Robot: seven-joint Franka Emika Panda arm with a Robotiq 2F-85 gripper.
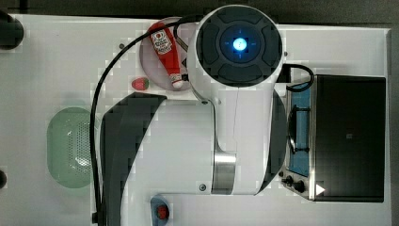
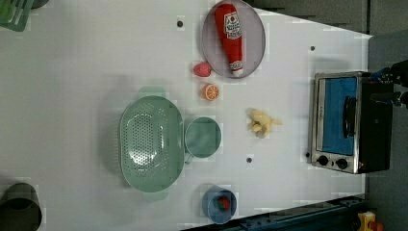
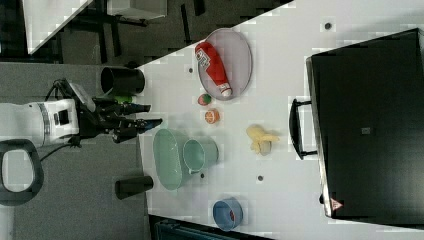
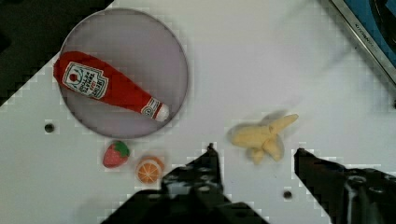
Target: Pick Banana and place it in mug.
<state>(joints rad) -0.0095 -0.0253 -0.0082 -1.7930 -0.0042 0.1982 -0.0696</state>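
Note:
The Banana (image 2: 261, 122) is a pale yellow, lumpy toy lying on the white table between the mug and the toaster oven; it also shows as Banana (image 3: 261, 137) and Banana (image 4: 261, 137). The mug (image 2: 203, 137), a small mint-green cup with a little handle, stands upright against the colander's side, also seen as mug (image 3: 197, 154). My gripper (image 3: 152, 115) hangs open well above the table with nothing between its fingers. In the wrist view the gripper (image 4: 254, 151) has its two dark fingertips on either side of the banana far below.
A green perforated colander (image 2: 151, 143) sits beside the mug. An orange slice (image 2: 210, 91) and a strawberry (image 2: 202, 69) lie near a plate (image 2: 257, 33) carrying a ketchup bottle (image 2: 231, 36). A blue bowl (image 2: 219, 204) and a toaster oven (image 2: 341, 122) stand nearby.

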